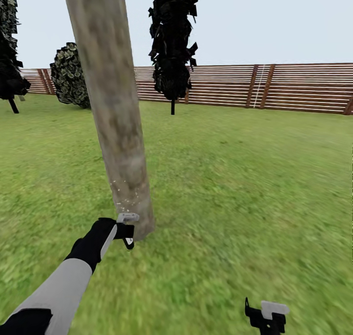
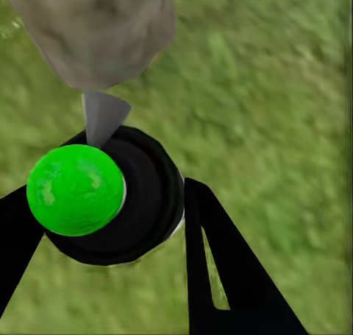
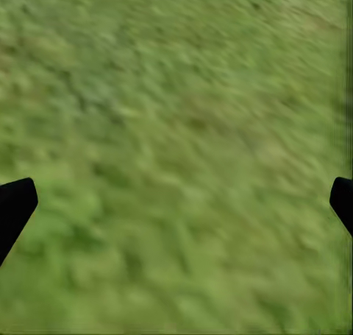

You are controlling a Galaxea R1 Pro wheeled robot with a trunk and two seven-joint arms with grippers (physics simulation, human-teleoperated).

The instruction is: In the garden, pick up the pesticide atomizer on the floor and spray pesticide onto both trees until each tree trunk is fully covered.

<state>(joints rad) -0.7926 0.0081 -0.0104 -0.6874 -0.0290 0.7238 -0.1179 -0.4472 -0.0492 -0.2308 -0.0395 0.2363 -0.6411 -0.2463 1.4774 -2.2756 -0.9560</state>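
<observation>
Left hand (image 1: 128, 229) clamped on the pesticide atomizer (image 2: 110, 199), a black round-bodied bottle with a bright green ball cap and a grey cone nozzle; black fingers (image 2: 228, 276) sit on either side of the body. Held low, right at the base of the thick mottled grey-tan tree trunk (image 1: 115, 114), with the nozzle aimed into the bark, so spray lands on the trunk rather than the grass. A mist of tiny white specks (image 1: 122, 195) sits on the trunk just above the hand, so this looks like spraying in progress and the lower trunk only partly covered; most of the trunk higher up looks bare of specks. Right hand (image 1: 267, 315) spread wide and holding nothing, parked well away from the trunk over the blurry green grass floor (image 1: 235, 188), probably just kept clear. Brown slatted wooden fence (image 1: 294, 87) far behind the trunk, black narrow cypress-like tree (image 1: 171, 40) in front of it.
</observation>
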